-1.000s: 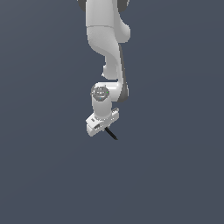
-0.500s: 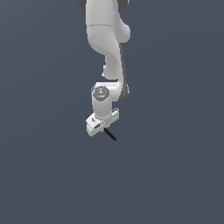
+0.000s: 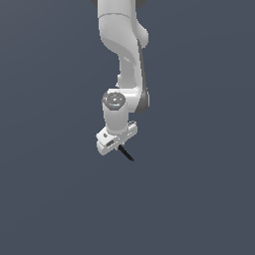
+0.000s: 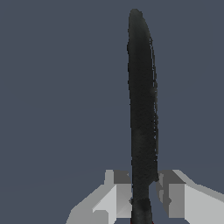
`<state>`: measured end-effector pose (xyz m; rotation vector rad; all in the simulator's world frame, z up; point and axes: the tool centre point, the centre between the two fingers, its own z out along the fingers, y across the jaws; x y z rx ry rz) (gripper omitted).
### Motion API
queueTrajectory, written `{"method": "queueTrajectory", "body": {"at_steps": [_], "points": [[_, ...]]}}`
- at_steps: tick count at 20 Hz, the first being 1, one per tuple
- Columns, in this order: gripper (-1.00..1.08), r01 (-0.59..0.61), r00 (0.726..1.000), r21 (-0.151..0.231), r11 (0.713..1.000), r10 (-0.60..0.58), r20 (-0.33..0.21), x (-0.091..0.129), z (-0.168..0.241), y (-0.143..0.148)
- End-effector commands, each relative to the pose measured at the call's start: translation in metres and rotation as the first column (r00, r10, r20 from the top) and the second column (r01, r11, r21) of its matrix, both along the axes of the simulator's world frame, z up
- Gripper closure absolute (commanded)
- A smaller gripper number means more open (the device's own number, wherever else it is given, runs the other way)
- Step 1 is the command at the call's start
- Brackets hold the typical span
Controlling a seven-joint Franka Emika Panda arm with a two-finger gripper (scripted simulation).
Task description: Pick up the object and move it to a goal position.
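Plain dark grey-blue background is seen throughout; no goal marker is shown. The object [image 4: 142,113], a thin black stick, is pinched between the fingers [image 4: 117,192] of the gripper [image 3: 118,144]. Its long axis projects away from the fingertips, slanting down toward the exterior view's right. Transport is judged to remain.

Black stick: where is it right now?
The black stick sits between the gripper's fingers in the wrist view; in the exterior view it pokes out below the gripper toward the exterior view's right, near frame centre.
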<state>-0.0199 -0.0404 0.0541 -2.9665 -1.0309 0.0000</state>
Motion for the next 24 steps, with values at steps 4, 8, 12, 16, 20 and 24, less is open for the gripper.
{"method": "queueTrajectory", "body": {"at_steps": [4,8,12,16,20,24], "points": [[1.08,0.0,1.0,0.0,1.0,0.0,0.001,0.022,0.042,0.004],[1.08,0.0,1.0,0.001,1.0,0.0,0.001,0.041,0.078,0.007],[1.08,0.001,1.0,0.001,1.0,-0.001,0.001,0.061,0.114,0.01],[1.08,0.001,1.0,0.001,1.0,-0.001,0.001,0.079,0.146,0.012],[1.08,0.002,1.0,0.001,1.0,-0.002,0.001,0.095,0.174,0.015],[1.08,0.002,1.0,0.0,1.0,-0.002,0.001,0.109,0.199,0.016]]}}
